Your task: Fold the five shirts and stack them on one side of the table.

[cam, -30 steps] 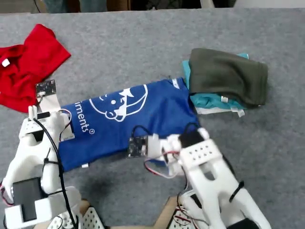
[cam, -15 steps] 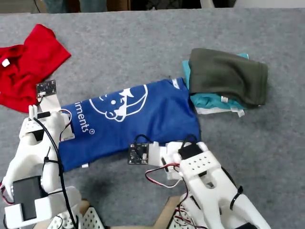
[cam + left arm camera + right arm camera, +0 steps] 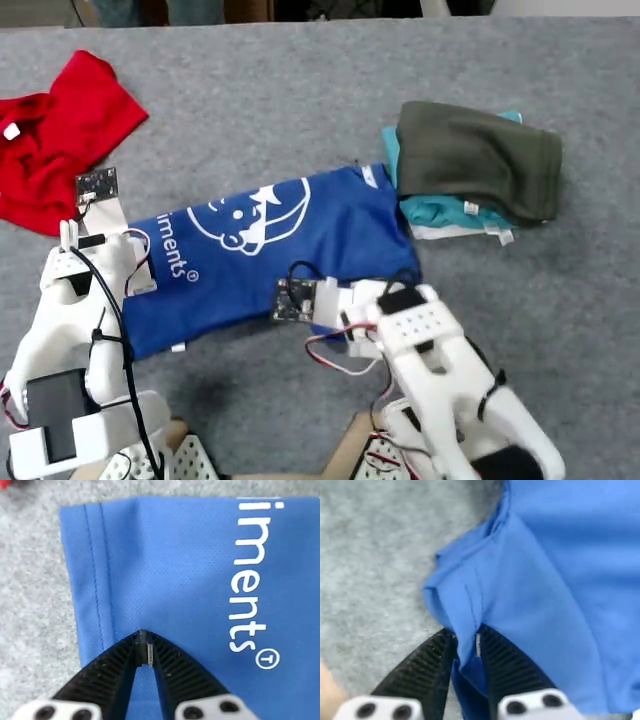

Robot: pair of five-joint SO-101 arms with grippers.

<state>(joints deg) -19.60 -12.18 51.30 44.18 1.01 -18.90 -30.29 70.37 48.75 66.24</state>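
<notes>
Blue shirt (image 3: pixel 270 250): it lies folded into a long strip in the middle of the table, with its white print facing up. One end is near the left arm (image 3: pixel 75 310) and the other end touches the stack of folded shirts.
Left gripper (image 3: pixel 145 647): we see its two black jaws closed so that the tips meet. The tips rest on the blue cloth just inside the stitched hem. The cloth around them looks flat, and we cannot tell if any of it is caught between them.
Right gripper (image 3: pixel 467 645): its jaws are almost closed and they pinch a fold of the blue shirt at its edge. The hem runs up between them, and the cloth is bunched there over the grey surface.
Right arm (image 3: pixel 440 360): it stands at the near edge of the blue shirt.
Red shirt (image 3: pixel 55 135): it lies crumpled at the far left of the table, apart from the blue one.
Stack: an olive shirt (image 3: pixel 480 160) lies folded on top, a teal shirt (image 3: pixel 430 210) under it and a white shirt (image 3: pixel 450 232) at the bottom, on the right side.
Table (image 3: pixel 300 90): we see it covered with a grey cloth.
</notes>
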